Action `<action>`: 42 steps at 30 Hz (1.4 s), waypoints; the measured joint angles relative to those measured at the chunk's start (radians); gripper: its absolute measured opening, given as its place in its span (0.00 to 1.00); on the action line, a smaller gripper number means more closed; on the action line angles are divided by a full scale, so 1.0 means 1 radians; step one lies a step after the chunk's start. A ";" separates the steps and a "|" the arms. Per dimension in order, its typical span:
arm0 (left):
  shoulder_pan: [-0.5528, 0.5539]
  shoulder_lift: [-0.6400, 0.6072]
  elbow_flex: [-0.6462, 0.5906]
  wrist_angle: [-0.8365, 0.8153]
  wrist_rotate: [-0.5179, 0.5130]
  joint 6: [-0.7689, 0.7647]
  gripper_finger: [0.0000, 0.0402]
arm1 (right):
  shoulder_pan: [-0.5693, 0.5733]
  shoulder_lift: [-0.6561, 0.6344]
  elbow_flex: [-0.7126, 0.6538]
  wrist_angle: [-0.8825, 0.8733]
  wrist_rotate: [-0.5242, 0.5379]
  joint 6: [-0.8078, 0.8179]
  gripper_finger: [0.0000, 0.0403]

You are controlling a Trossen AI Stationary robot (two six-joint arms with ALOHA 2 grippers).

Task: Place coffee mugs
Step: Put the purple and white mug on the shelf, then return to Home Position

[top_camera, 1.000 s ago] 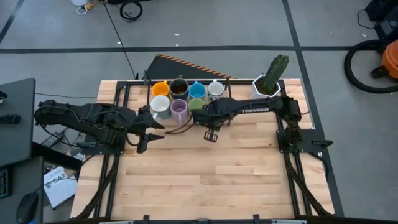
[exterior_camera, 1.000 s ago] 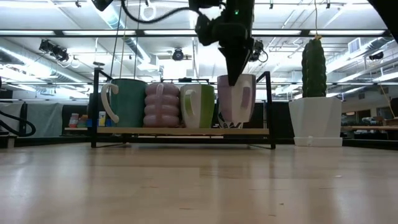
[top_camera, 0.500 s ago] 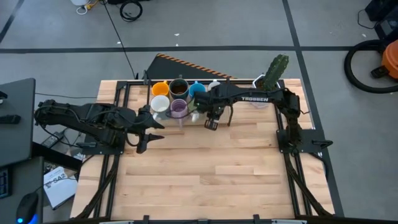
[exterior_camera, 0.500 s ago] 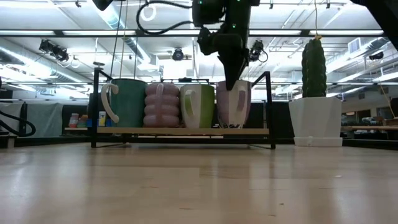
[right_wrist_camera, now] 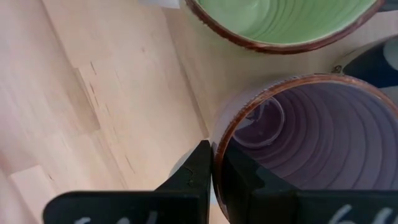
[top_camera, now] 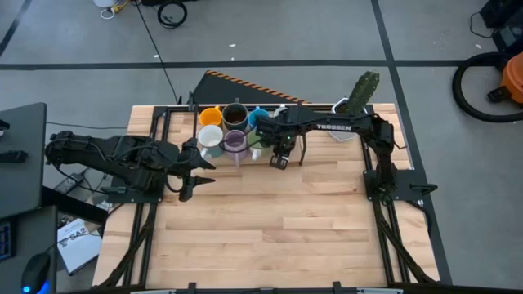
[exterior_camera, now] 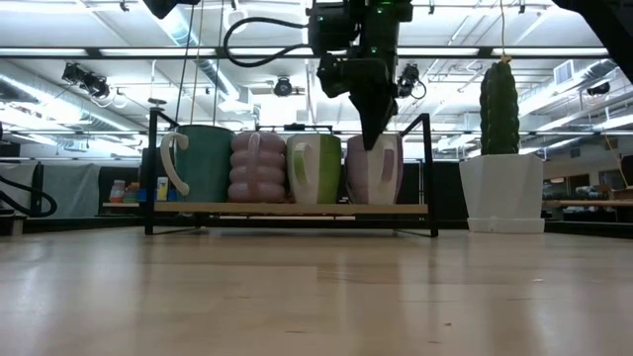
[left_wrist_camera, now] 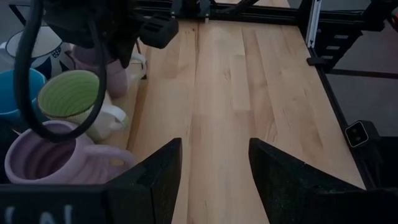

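The pale plank table (top_camera: pixel 278 229) carries a low dark rack (exterior_camera: pixel 287 209) at its far edge, and the mugs stand upright in it, mouths up, packed touching in two rows. From the low view the front row reads teal mug (exterior_camera: pixel 203 163) with a white handle, ribbed purple mug (exterior_camera: pixel 257 166), green mug (exterior_camera: pixel 315 168), then a second purple mug (exterior_camera: pixel 374 168), glazed smooth outside and ringed inside with a brown lip. The right gripper (right_wrist_camera: pixel 212 163) points straight down, its fingers pinched on that second purple mug's rim. The left gripper (top_camera: pixel 196 172) hangs part open and empty, beside the rack.
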 joint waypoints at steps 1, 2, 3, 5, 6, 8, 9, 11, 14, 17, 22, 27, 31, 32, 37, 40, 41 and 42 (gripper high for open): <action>0.000 0.000 0.000 0.000 0.000 0.000 0.48 | -0.002 -0.002 -0.007 0.001 -0.002 -0.001 0.07; 0.000 0.000 0.000 0.000 0.000 0.000 0.48 | -0.003 -0.004 -0.013 0.004 -0.002 0.000 0.07; 0.000 0.000 0.000 0.000 0.000 0.000 0.48 | -0.004 -0.005 -0.016 0.005 -0.002 -0.001 0.07; 0.000 0.000 0.000 0.000 0.000 0.000 0.48 | -0.004 -0.005 -0.017 0.008 0.001 0.000 0.08; 0.000 0.000 0.000 0.000 0.000 0.000 0.48 | -0.004 -0.005 -0.017 0.011 0.008 0.001 0.09; 0.000 0.000 0.000 0.000 0.000 0.000 0.48 | -0.003 -0.005 -0.020 0.012 0.018 -0.001 0.12; 0.000 0.000 0.000 0.001 0.000 -0.001 0.48 | -0.004 -0.001 -0.023 0.007 0.021 -0.001 0.13; 0.000 0.000 0.000 0.000 0.000 -0.004 0.48 | -0.006 0.005 -0.025 0.005 0.024 -0.001 0.17; 0.000 0.000 0.000 -0.004 0.000 -0.006 0.48 | -0.012 0.001 -0.022 0.004 0.025 -0.005 0.23; 0.000 0.000 0.000 -0.008 0.000 -0.008 0.48 | -0.018 0.001 -0.021 0.001 0.025 -0.005 0.28; 0.000 0.000 0.000 -0.014 0.000 -0.008 0.48 | -0.021 0.001 0.001 -0.011 0.025 -0.001 0.34; 0.000 0.000 0.000 -0.014 0.000 -0.006 0.48 | -0.020 0.001 0.057 -0.041 0.036 -0.013 0.35; 0.000 0.000 0.000 -0.014 0.000 -0.008 0.48 | -0.020 0.001 0.107 -0.072 0.072 -0.016 0.35; 0.000 0.000 0.000 -0.014 0.000 -0.008 0.48 | -0.020 0.001 0.117 -0.081 0.073 -0.016 0.35; 0.000 0.000 0.000 -0.016 0.000 -0.020 0.48 | -0.019 0.001 0.162 -0.134 0.074 -0.016 0.35; -0.010 0.000 0.000 -0.021 0.000 -0.027 0.48 | -0.018 0.001 0.184 -0.170 0.074 -0.014 0.35; -0.014 0.000 0.000 -0.021 0.000 -0.027 0.48 | -0.018 0.001 0.192 -0.180 0.074 -0.012 0.35; -0.018 0.000 0.000 -0.020 0.000 -0.027 0.48 | -0.018 0.001 0.200 -0.188 0.074 -0.012 0.35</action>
